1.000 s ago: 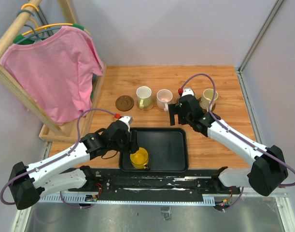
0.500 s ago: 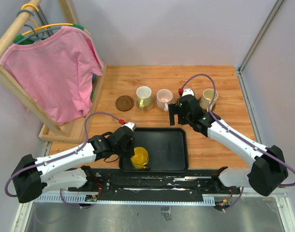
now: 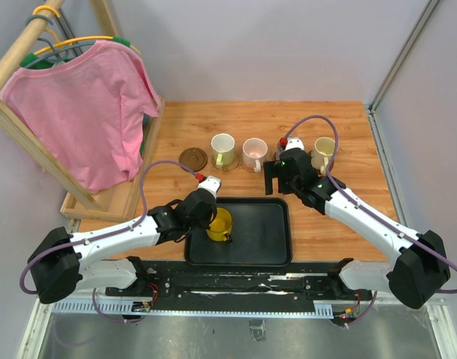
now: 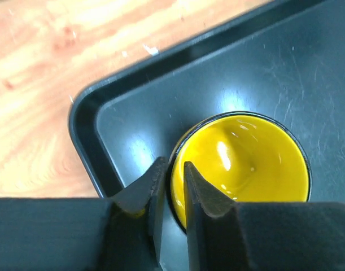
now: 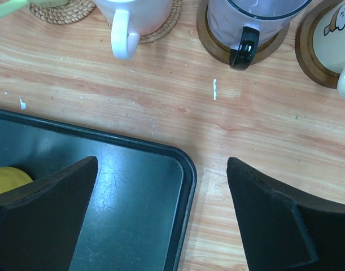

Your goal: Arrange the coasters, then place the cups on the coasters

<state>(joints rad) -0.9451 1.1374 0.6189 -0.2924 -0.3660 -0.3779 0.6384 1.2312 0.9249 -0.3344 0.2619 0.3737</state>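
Four cups [image 3: 223, 149] seem done beyond the tray [image 3: 259, 233]; one coaster [image 3: 192, 158] left. Your left gripper [image 4: 172, 170] pinches the yellow cup [image 4: 240, 164], right gripper [image 5: 162, 161] gaping.

cup [image 3: 220, 222] in tray's [image 3: 264, 238] left, other cups [image 3: 253, 152] on coasters [image 5: 215, 51] behind

walls [image 3: 273, 45]: plain grey | table [image 3: 340, 127]: light wood | left: wooden rack [image 3: 15, 52], pink shirt [image 3: 86, 112]

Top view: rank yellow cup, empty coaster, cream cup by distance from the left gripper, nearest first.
1. yellow cup, in the tray, its wall pinched by the left gripper.
2. empty coaster, left end of the row.
3. cream cup, right end.
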